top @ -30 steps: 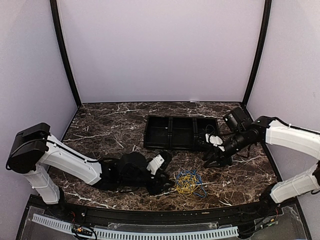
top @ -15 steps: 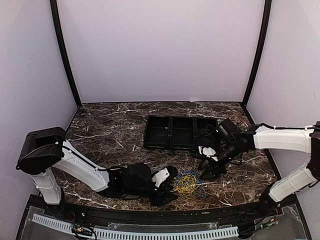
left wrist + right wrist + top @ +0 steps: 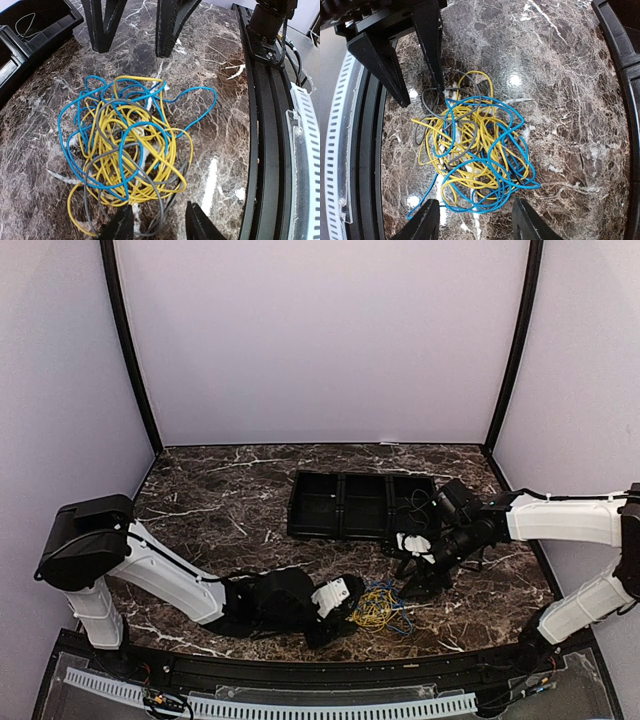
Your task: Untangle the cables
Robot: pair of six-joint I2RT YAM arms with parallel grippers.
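Note:
The cables [image 3: 376, 608] lie as one tangled heap of yellow, blue and grey wire on the marble table near its front edge. In the left wrist view the heap [image 3: 122, 150] sits just ahead of my left gripper [image 3: 159, 227], which is open and empty, with a grey loop lying between its fingertips. In the right wrist view the heap [image 3: 470, 150] lies just ahead of my right gripper [image 3: 477, 222], also open and empty. From above, the left gripper [image 3: 340, 614] is at the heap's left edge and the right gripper [image 3: 411, 586] at its upper right.
A black three-compartment tray [image 3: 340, 524] stands behind the heap, with a thin wire in its right end [image 3: 24, 22]. The black front rail [image 3: 265, 125] runs close to the heap. The enclosure walls stand on three sides.
The left arm has slid right along the table up to the heap. The right gripper has come down and left from the tray toward the heap. The cables have not moved.

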